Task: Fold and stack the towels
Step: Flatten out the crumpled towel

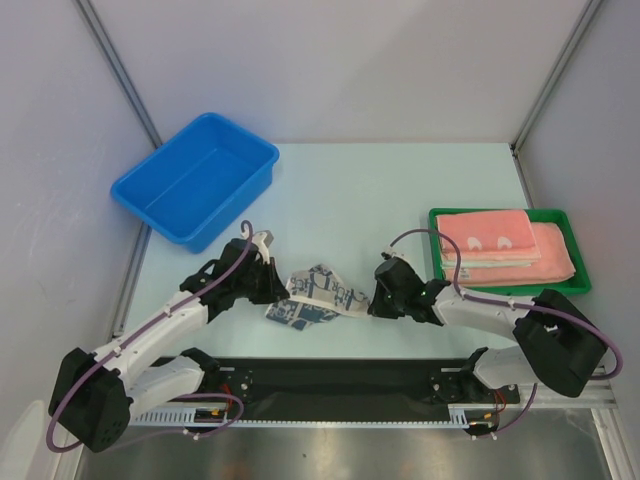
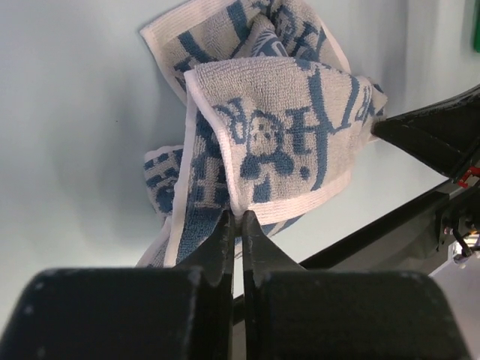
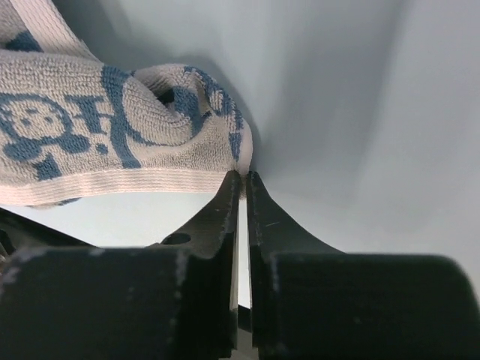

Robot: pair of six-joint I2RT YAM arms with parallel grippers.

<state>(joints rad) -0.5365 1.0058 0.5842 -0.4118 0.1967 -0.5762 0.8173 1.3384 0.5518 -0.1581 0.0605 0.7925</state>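
Corners of the blue-and-white towel (image 1: 318,297) are pinched at both ends: my left fingers (image 2: 232,229) are clamped on its white hem and my right fingers (image 3: 234,191) are nipped on the far corner. It sags crumpled between them over the worktop (image 1: 400,190), left of the green tray (image 1: 510,290) holding folded pink towels (image 1: 495,245).

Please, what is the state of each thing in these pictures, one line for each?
blue-and-white towel: crumpled, not yet folded, pinched at two edges.
left hand: shut on the towel's hem.
right hand: shut on the towel's corner.
pink towels: folded, stacked in the green tray.
blue bin: upright, empty.
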